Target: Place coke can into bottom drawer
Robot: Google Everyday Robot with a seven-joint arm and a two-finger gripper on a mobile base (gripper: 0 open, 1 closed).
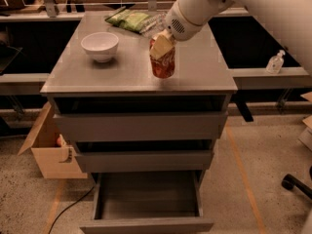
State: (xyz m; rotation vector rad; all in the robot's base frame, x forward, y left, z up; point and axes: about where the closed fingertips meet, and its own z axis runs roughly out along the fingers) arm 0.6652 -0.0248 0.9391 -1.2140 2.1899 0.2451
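We see the gripper (162, 49) clamped on the coke can (163, 67) from above, over the grey cabinet top (122, 79); the can's small and red with pale markings, its top hidden behind a cream finger. The bottom drawer (146, 201) sits pulled open below; a white bowl (100, 45) stands well apart from the can.

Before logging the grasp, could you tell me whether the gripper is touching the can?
Touching. The camera view shows the gripper over the cabinet, its pale finger flat against the can, no gap.

Tool (161, 47) tight on the coke can (163, 66) near the cabinet top (122, 74) middle, bottom drawer (146, 225) open below.
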